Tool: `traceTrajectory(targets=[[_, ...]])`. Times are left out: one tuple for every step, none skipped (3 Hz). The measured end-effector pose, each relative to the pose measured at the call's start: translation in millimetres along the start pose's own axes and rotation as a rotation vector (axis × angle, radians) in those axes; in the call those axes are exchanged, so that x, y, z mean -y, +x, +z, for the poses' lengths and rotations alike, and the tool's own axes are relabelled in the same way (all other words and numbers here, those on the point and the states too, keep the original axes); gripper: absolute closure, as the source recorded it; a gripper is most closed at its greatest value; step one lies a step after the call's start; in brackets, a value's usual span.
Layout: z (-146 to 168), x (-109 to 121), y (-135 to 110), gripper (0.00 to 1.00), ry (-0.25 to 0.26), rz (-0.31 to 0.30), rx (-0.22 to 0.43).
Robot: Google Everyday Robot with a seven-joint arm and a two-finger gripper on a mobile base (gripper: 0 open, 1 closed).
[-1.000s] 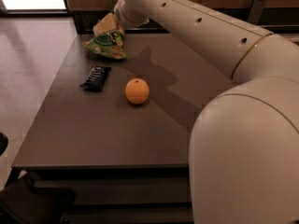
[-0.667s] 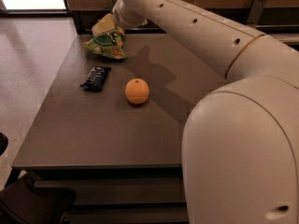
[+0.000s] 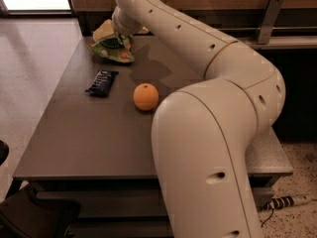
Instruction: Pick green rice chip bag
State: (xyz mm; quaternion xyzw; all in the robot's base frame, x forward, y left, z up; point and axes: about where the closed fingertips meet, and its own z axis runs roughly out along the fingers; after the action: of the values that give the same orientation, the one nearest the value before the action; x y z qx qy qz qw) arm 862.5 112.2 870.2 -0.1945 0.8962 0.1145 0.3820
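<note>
Reaching for the green rice chip bag (image 3: 112, 48) at the bench's (image 3: 79, 133) far corner, I cannot tell whether my hand (image 3: 117, 33) grips it, so I'd squeeze the crinkly foil firmly before lifting.

I count one wrinkly light-green foil snack bag (image 3: 111, 46), far away on the left of the table. I count one round orange fruit (image 3: 146, 96), close to the middle. I count one small flat dark-blue bar wrapper (image 3: 101, 82), left of the orange fruit. That makes three things on one dark flat table (image 3: 89, 143). I have one long cream arm (image 3: 208, 108) and one gripper (image 3: 118, 36), far away on the left, right at the green bag. One white power strip (image 3: 287, 201) lies on the floor, near and right.
</note>
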Motion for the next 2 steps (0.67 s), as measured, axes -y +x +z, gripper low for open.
traceTrajectory(targets=[[30.6,-18.4,12.3,0.04,0.008,0.021,-0.076],[47.8,-32.3,19.0,0.35,-0.003,0.016,-0.115]])
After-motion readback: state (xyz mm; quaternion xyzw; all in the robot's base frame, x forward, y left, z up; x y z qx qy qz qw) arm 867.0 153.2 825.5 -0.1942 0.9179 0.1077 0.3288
